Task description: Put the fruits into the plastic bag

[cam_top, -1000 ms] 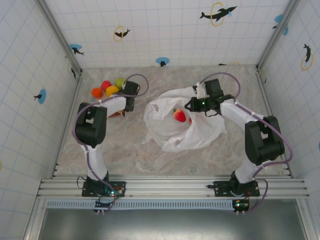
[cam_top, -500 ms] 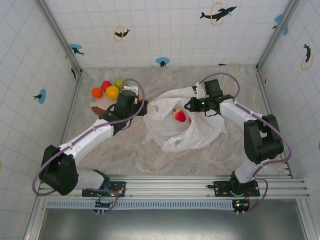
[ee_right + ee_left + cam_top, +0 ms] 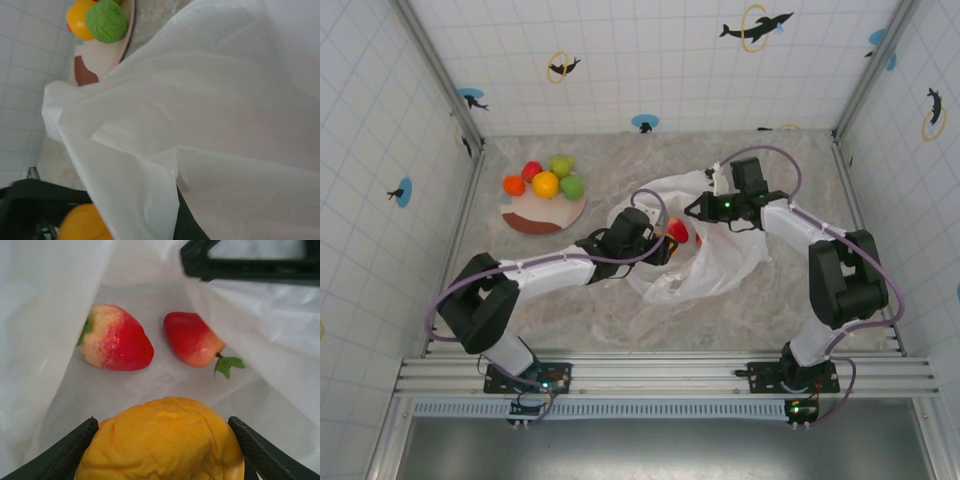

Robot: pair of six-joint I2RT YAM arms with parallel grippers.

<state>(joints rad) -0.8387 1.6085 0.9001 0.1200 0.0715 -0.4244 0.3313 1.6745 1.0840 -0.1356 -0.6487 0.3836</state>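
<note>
We are seeing the left gripper (image 3: 160,455) reaching into the mouth of the plastic bag (image 3: 725,265). Its jaws are standing well apart and clamping a yellow-orange fruit (image 3: 160,432) between both fingers. Inside the bag, just beyond it, a red-and-cream fruit (image 3: 116,337) and a red fruit (image 3: 194,338) are lying side by side, not touching. The right gripper (image 3: 703,211) is pinching the bag's far rim, jaws fully closed on the film. The bag is lying mid-table. At the far left, 5 fruits are sitting on the plate (image 3: 535,222), well apart from it.
</note>
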